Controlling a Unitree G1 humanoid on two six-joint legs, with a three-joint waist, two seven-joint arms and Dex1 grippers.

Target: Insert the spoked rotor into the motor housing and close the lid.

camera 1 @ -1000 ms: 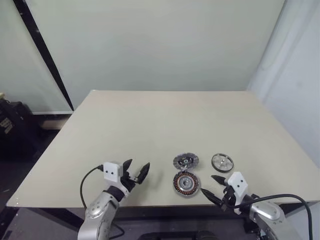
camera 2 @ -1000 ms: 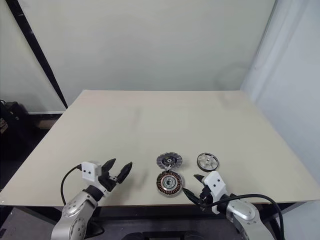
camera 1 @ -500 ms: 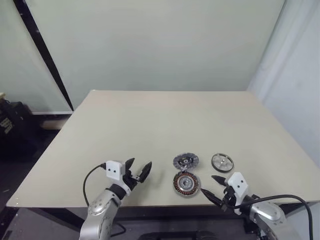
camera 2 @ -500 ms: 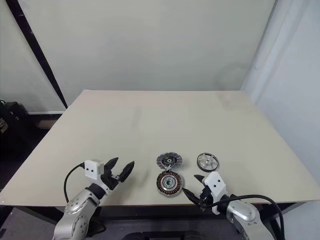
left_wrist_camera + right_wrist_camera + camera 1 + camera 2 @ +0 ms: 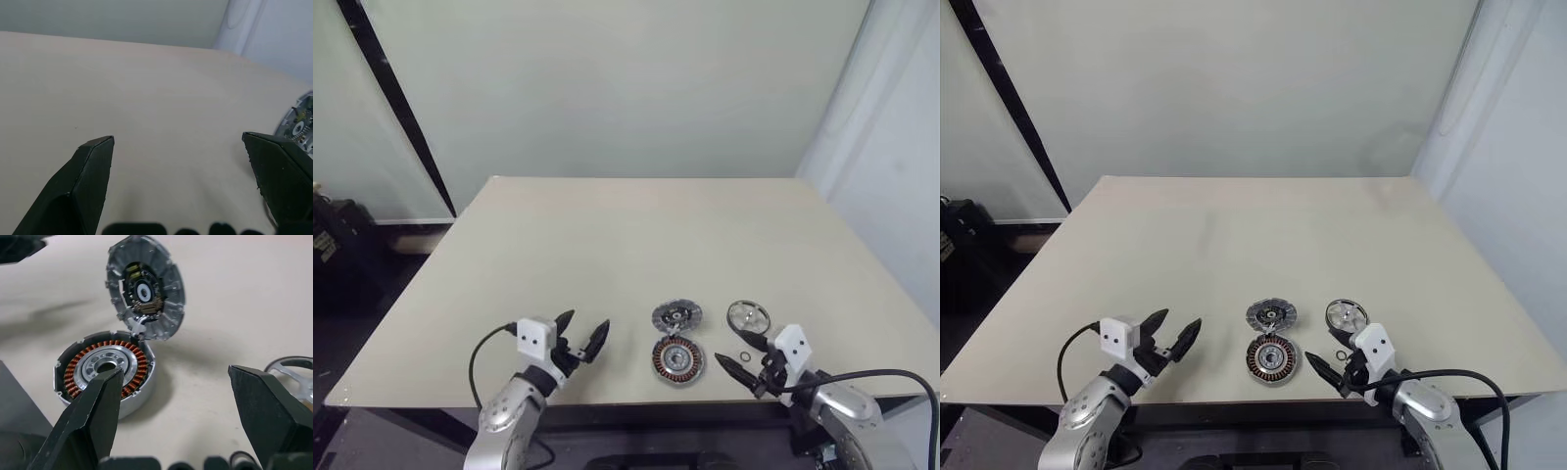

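Near the table's front edge lies the motor housing, its copper windings facing up. Just behind it is the grey ribbed lid, which leans tilted against the housing rim. The shiny spoked rotor lies flat to the lid's right. My right gripper is open and empty. It hovers low just right of the housing and in front of the rotor, pointing left. My left gripper is open and empty over bare table, left of the housing; its wrist view catches the lid's edge.
A small dark ring lies on the beige table between the right fingers. The table's front edge runs close under both hands. A black bag sits on the floor at the left, and a white curtain hangs at the right.
My right gripper has shifted a little to the right, away from the housing's front edge and nearer the rotor. The left gripper and the three parts stay where they were.
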